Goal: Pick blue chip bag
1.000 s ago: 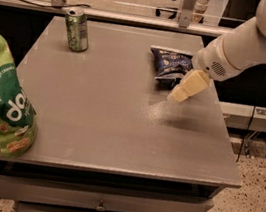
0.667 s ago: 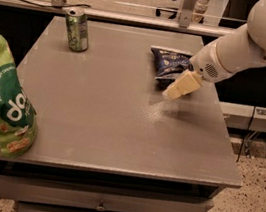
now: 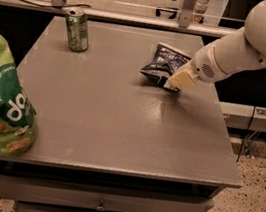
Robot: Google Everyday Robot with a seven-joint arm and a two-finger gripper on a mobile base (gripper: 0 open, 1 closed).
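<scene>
The blue chip bag (image 3: 163, 64) is a small crumpled navy foil bag with white markings. It lies on the grey table (image 3: 108, 104) at the far right, near the back. My gripper (image 3: 180, 79) reaches in from the right on a white arm. Its cream-coloured tip sits right at the bag's right front edge, touching or just above it.
A green soda can (image 3: 78, 30) stands at the back left of the table. A large bright green popcorn bag (image 3: 3, 101) stands at the front left edge. Drawers (image 3: 101, 201) sit under the tabletop. Metal rails run behind the table.
My gripper has moved down and back along the table, from the bare surface in front of the bag to the bag's right front edge. The chip bag has shifted slightly left and tilted. The can and popcorn bag have not moved.
</scene>
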